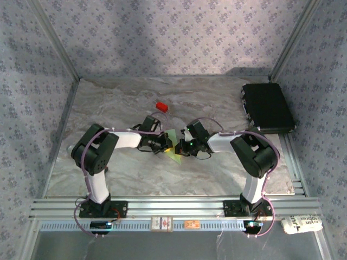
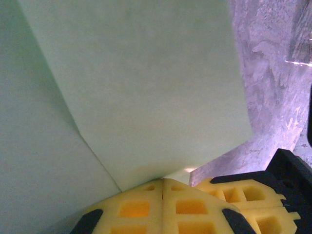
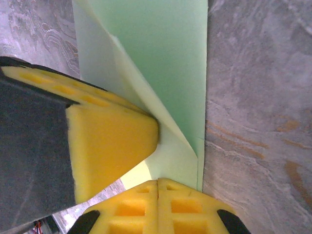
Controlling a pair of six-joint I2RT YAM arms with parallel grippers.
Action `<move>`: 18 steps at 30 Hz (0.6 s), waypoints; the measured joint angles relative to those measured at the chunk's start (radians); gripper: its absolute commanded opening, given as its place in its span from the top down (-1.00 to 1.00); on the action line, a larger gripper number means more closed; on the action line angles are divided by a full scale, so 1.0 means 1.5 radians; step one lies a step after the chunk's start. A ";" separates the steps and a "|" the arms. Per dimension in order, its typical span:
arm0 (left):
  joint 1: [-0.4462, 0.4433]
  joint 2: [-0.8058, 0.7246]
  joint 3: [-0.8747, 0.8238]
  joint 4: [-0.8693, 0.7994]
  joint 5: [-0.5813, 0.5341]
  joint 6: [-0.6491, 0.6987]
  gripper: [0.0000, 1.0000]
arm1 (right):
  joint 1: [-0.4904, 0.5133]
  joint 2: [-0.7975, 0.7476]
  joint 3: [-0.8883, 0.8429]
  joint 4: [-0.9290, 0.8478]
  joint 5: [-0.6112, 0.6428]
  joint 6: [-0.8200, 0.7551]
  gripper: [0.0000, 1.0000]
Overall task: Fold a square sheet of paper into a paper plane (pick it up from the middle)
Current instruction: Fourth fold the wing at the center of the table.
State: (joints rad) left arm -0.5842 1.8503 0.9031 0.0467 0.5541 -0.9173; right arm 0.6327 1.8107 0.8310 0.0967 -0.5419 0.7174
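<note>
square sheet of paper [image 3: 165,53]: partly folded, lying on table [image 3: 253,122] between both arms
left gripper [image 2: 162,190]: pads pressed together, tip against folded flap
right gripper [image 3: 157,187]: pressed together at paper's edge
risk: uneven push could slide sheet, skewing crease

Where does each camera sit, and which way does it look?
Top external: above and behind, looking down at the table; left arm, right arm show.
Left wrist: on the left arm, looking along its shut left gripper at the green paper.
Right wrist: likewise, along the shut right gripper.
Both wrist views share the green paper and the other gripper.
</note>
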 measured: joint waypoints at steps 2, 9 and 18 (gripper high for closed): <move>0.005 0.003 0.004 -0.002 0.004 0.000 0.99 | 0.000 -0.001 -0.002 0.002 0.001 -0.002 1.00; 0.026 0.012 0.009 0.002 0.022 0.000 0.97 | 0.000 -0.002 -0.002 0.001 0.002 -0.013 1.00; 0.062 0.021 0.034 -0.004 -0.009 0.006 0.97 | -0.002 -0.006 -0.003 -0.005 0.002 -0.023 1.00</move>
State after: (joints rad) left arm -0.4919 1.8824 0.9546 0.0402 0.5407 -0.9089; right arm 0.6296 1.8023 0.8268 0.0887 -0.5385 0.6830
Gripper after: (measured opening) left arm 0.045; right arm 0.052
